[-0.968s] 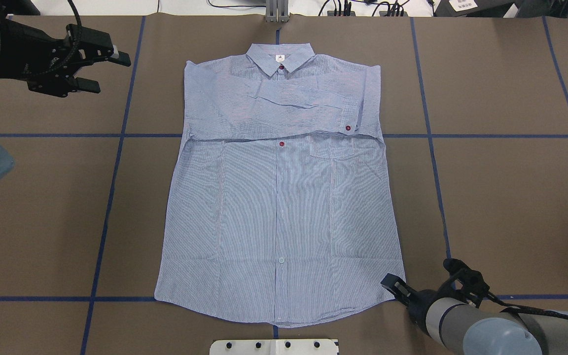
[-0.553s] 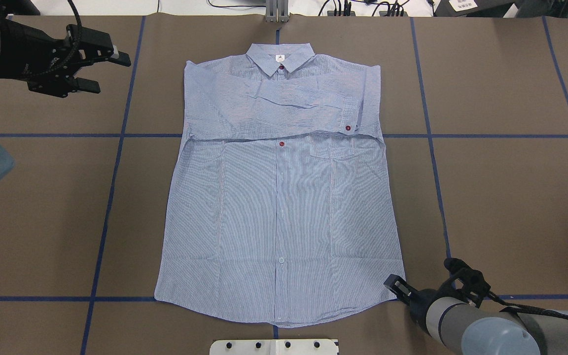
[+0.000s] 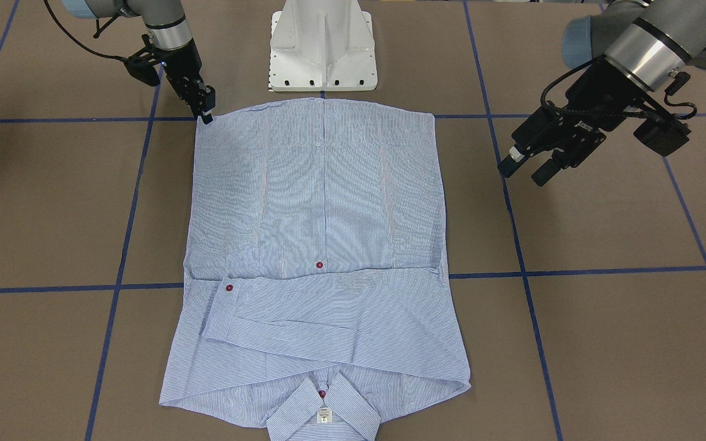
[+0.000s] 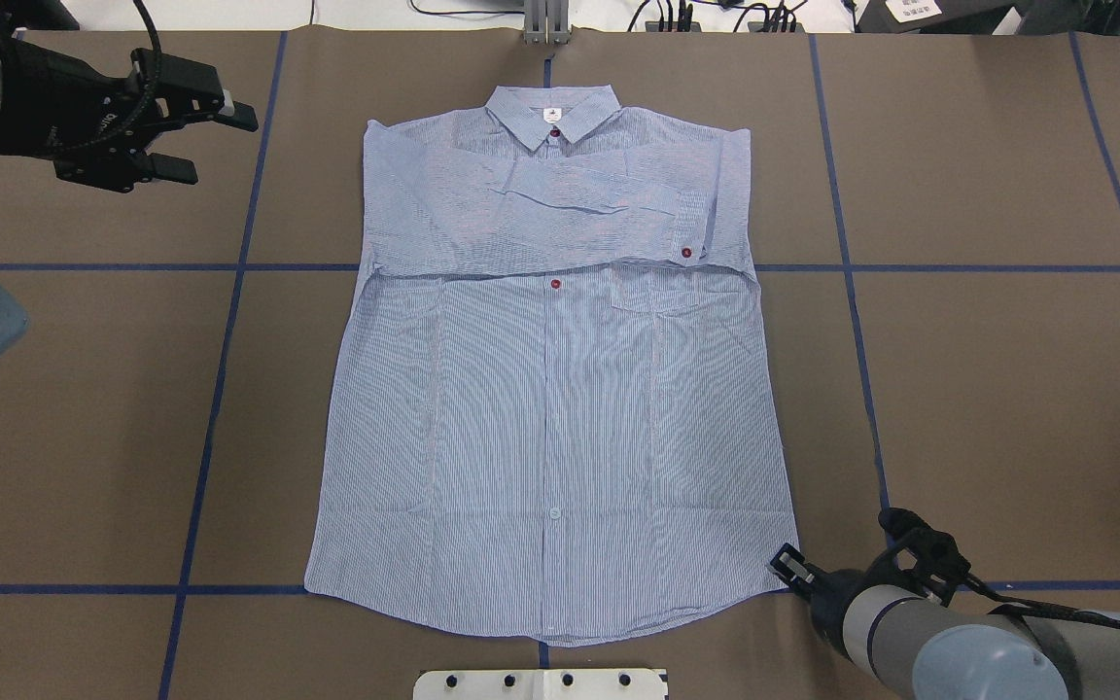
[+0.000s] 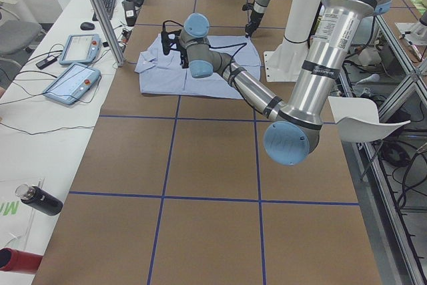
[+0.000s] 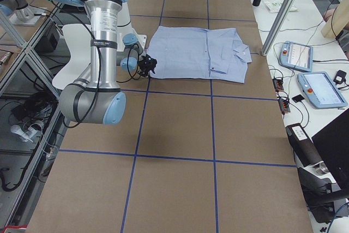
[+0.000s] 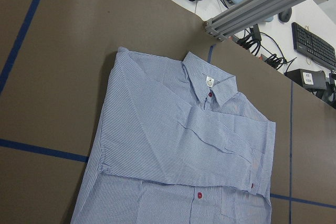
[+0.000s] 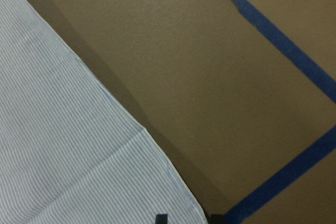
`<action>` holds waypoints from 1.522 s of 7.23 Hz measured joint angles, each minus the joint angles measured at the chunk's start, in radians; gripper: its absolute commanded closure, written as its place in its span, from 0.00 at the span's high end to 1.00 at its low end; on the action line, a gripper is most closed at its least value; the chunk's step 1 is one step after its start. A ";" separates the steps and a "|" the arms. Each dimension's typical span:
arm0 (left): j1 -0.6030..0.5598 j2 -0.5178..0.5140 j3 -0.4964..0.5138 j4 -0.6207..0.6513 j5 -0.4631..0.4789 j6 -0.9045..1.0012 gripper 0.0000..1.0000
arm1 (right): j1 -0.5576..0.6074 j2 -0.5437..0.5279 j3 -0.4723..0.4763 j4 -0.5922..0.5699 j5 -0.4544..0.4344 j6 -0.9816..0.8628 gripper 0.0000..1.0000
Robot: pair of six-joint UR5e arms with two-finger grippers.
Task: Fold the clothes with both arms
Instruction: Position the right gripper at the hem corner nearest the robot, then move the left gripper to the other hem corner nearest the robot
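Note:
The clothes are one light blue striped shirt (image 4: pixel 550 389) lying flat on the brown table, collar at the far side. Both of its sleeves are folded across the chest, and a dark red cuff button shows. My left gripper (image 4: pixel 220 146) hangs open above bare table, to the left of the shirt's shoulder, holding nothing. In the left wrist view the shirt (image 7: pixel 173 150) fills the lower half. My right gripper (image 4: pixel 786 564) is open and low at the near right hem corner. In the right wrist view its two fingertips (image 8: pixel 160 218) straddle that corner of the shirt (image 8: pixel 63 140).
The white pedestal base (image 3: pixel 322 49) stands at the robot's edge, just behind the hem. Blue tape lines (image 4: pixel 852 292) cross the table. An aluminium post (image 4: pixel 545 24) rises beyond the collar. Teach pendants (image 5: pixel 70 81) and cables lie on a side bench.
My right gripper has edged a little to the right and closer in on the shirt's hem corner. The left arm and the shirt have not moved.

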 measured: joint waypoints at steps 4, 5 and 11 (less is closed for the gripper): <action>0.000 0.000 0.003 0.000 0.010 0.000 0.99 | 0.002 -0.004 0.004 0.000 -0.002 0.000 0.02; 0.000 -0.001 0.002 0.001 0.013 -0.001 0.99 | 0.002 -0.004 0.004 0.000 -0.002 0.000 0.00; 0.133 0.060 -0.024 -0.023 0.112 -0.007 0.99 | 0.014 -0.002 0.049 0.000 0.006 -0.006 0.00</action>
